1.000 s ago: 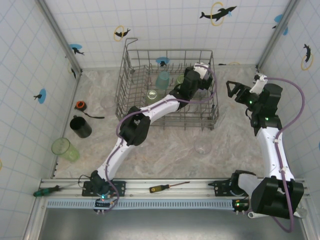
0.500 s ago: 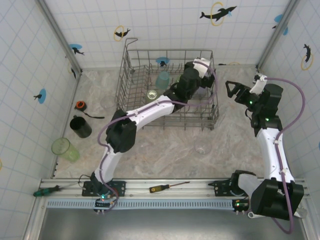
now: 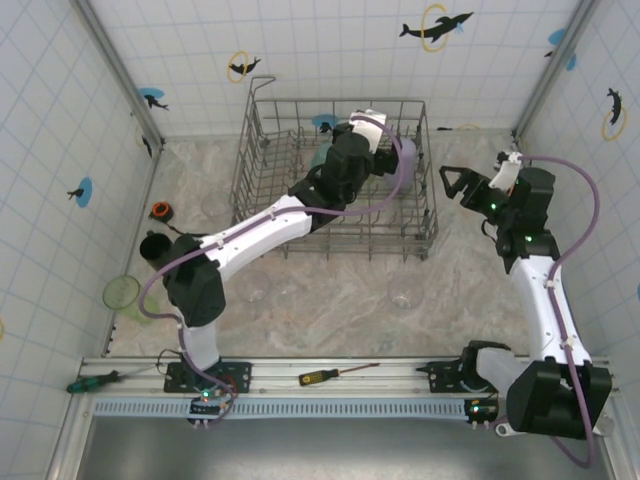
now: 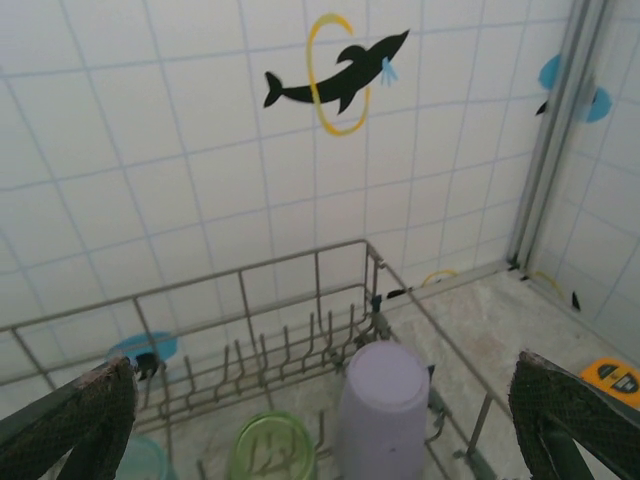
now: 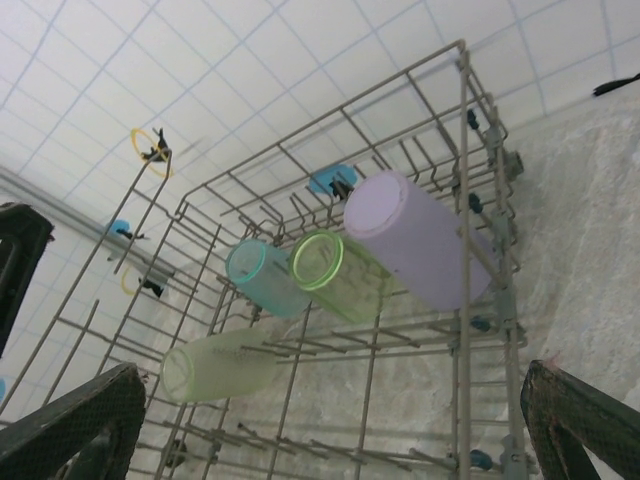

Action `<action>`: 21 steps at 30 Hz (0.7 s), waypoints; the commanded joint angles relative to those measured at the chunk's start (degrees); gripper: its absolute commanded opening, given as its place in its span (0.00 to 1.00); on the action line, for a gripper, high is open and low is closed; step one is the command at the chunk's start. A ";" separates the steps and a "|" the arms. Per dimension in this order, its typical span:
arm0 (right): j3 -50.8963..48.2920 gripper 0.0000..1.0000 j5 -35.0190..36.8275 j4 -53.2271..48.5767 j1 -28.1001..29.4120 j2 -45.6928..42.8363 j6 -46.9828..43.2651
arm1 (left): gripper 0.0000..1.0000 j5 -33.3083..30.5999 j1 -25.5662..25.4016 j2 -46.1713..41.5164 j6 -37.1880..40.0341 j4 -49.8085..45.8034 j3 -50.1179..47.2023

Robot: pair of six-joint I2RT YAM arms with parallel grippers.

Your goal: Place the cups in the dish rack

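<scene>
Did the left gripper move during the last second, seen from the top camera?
Yes. The left gripper has shifted left along the far side of the dish rack, away from its right wall, with its jaws open.

Shows a lavender cup [image 4: 385,410] bottom-up at lower centre in the dish rack [image 4: 300,262], a green cup [image 4: 272,450] just left; fingers of the left gripper [image 4: 322,372] spread wide at both lower corners.
</scene>
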 commanded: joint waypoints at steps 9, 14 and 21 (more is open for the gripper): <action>4.09 1.00 3.57 -4.45 5.59 1.58 -2.12 | 0.98 -19.80 0.92 -12.63 -6.77 -13.83 -7.49; 3.84 1.00 2.45 -3.32 6.57 1.66 -0.21 | 0.98 -19.51 5.34 -17.43 -13.33 -22.01 -10.07; 3.62 1.00 3.00 -3.44 8.79 2.31 0.50 | 0.98 -14.37 14.29 -25.98 -20.61 -25.96 -18.39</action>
